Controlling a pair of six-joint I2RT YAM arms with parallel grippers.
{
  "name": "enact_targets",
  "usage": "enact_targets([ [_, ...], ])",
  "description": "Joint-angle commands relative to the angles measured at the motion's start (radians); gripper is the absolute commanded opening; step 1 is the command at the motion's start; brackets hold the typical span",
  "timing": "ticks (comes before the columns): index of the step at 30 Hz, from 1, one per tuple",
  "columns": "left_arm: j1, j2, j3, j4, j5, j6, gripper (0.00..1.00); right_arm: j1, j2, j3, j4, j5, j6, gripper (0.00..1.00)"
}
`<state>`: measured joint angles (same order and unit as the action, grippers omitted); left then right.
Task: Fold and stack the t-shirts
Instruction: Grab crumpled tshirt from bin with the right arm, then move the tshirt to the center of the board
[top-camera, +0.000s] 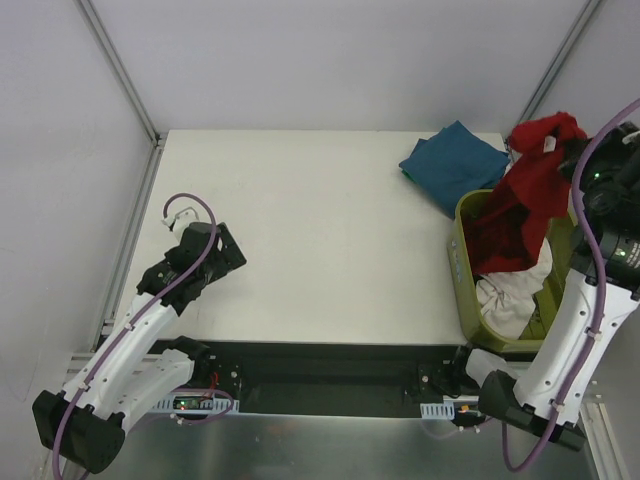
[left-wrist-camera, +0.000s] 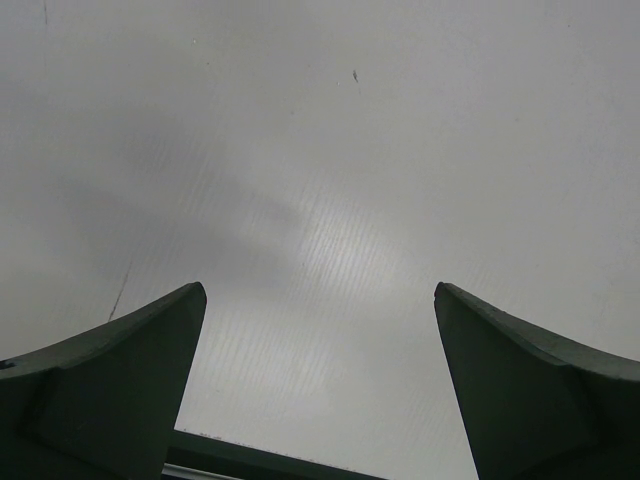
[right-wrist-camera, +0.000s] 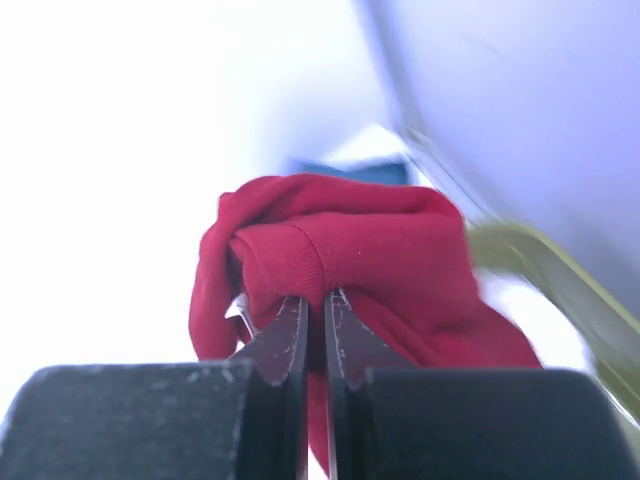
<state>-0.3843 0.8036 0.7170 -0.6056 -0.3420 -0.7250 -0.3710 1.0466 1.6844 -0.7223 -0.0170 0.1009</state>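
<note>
On the near left, the left gripper (left-wrist-camera: 320, 300) hangs over the table (top-camera: 320, 230). Its jaws are spread wide with nothing between them.

On the near right sits the tub (top-camera: 462, 262), with the white shirt (top-camera: 512, 292) crumpled inside.

Above the tub's far end, the right gripper (right-wrist-camera: 316, 300) has its jaws pressed together on a bunched fold of the red shirt (top-camera: 525, 195). The shirt hangs below the pinch, so its long axis runs downward and slightly toward the near side. Its lower part drapes into the tub onto the white shirt, so it is not free of the rim.

Farther back, the teal shirt (top-camera: 455, 162) lies folded on the table, just beyond the tub's far left corner.

The likely next step is to spread the red shirt out, and the open table surface lies to its left. The right arm has the shirt and the left gripper is well apart, across the table. I judge the shirt needs more height before going left, or its tail may drag on the rim.
</note>
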Motion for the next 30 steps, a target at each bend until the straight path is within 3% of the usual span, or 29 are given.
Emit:
enact_targets([
  [1,0.007,-0.014,-0.014,0.009,-0.005,-0.025,0.99,0.003,0.073,0.22,0.101,-0.317,0.109,0.01],
  [6,0.007,-0.011,-0.017,0.01,-0.003,-0.03,0.99,0.102,0.193,0.432,0.277,-0.581,0.31,0.01],
  [12,0.007,-0.004,-0.021,0.01,-0.008,-0.034,0.99,0.603,0.37,0.586,0.337,-0.581,0.303,0.0],
  [18,0.007,-0.017,-0.025,0.009,-0.008,-0.034,0.99,0.92,0.556,0.662,0.489,-0.546,0.277,0.01],
  [22,0.007,-0.038,-0.027,0.009,-0.003,-0.04,0.99,0.995,0.65,0.758,0.513,-0.416,0.21,0.01],
  [29,0.007,-0.093,-0.024,0.003,-0.044,-0.053,0.99,1.001,0.54,0.516,0.548,-0.285,0.137,0.01],
  [30,0.007,-0.099,-0.022,0.001,-0.051,-0.057,0.99,1.001,0.485,0.417,0.534,-0.261,0.12,0.01],
])
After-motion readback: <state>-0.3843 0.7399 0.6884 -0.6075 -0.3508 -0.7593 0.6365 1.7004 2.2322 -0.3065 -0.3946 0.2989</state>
